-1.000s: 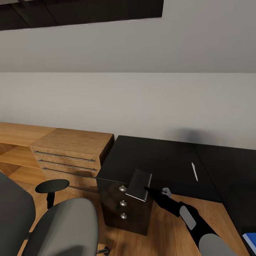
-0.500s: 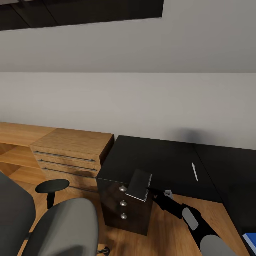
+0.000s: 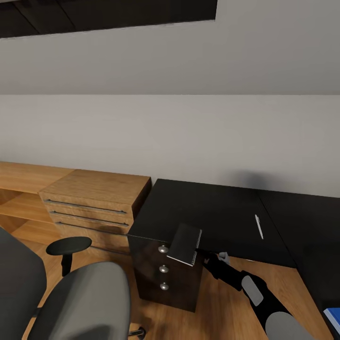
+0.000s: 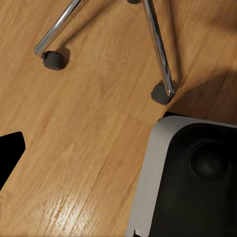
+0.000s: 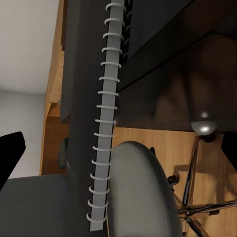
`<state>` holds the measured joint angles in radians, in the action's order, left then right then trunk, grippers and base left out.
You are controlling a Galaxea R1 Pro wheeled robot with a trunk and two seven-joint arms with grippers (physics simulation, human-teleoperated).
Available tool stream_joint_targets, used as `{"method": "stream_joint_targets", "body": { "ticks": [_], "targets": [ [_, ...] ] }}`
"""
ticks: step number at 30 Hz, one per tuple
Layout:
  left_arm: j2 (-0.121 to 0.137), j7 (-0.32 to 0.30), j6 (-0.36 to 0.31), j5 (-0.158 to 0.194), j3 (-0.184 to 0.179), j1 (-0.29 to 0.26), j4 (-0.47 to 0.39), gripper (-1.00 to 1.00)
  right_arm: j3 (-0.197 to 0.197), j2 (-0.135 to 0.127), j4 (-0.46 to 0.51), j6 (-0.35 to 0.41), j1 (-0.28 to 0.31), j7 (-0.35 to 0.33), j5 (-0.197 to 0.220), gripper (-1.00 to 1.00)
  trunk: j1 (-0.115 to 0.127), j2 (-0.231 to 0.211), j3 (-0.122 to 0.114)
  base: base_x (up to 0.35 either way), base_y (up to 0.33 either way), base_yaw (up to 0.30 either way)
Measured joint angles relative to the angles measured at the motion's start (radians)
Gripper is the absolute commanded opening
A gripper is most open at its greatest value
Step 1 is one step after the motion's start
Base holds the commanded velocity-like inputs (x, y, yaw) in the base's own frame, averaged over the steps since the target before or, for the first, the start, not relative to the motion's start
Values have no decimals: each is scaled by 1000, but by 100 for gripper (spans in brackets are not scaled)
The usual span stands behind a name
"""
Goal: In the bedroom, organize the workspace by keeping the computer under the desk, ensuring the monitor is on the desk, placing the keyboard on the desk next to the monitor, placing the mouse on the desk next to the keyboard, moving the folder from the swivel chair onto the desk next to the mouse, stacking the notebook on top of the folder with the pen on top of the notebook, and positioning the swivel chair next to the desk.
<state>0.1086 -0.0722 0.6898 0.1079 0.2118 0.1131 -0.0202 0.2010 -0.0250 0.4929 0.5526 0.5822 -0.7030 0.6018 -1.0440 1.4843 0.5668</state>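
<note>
The right claw (image 3: 200,253) is open at the notebook's spiral edge, over the surface's (image 3: 208,212) near-left corner, folder (image 3: 333,317) far right.

Notebook (image 3: 185,244): dark grey cover, white spiral binding, tilted, overhanging the front edge of the black desk (image 3: 208,212) above its knobbed drawers. Pen (image 3: 258,227): white, flat on desk at notebook's 3 o'clock. Grey swivel chair (image 3: 71,297) at 8 o'clock. Blue folder (image 3: 333,317) at 4 o'clock.
</note>
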Motion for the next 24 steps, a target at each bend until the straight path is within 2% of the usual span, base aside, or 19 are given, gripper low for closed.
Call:
{"method": "stream_joint_targets", "body": {
  "ticks": [24],
  "targets": [
    [5, -1, -1, -2, 0, 0, 0, 100, 0, 2, 0, -5, -1, 0, 0, 100, 0, 0, 0, 0, 33, 0]
  ]
}}
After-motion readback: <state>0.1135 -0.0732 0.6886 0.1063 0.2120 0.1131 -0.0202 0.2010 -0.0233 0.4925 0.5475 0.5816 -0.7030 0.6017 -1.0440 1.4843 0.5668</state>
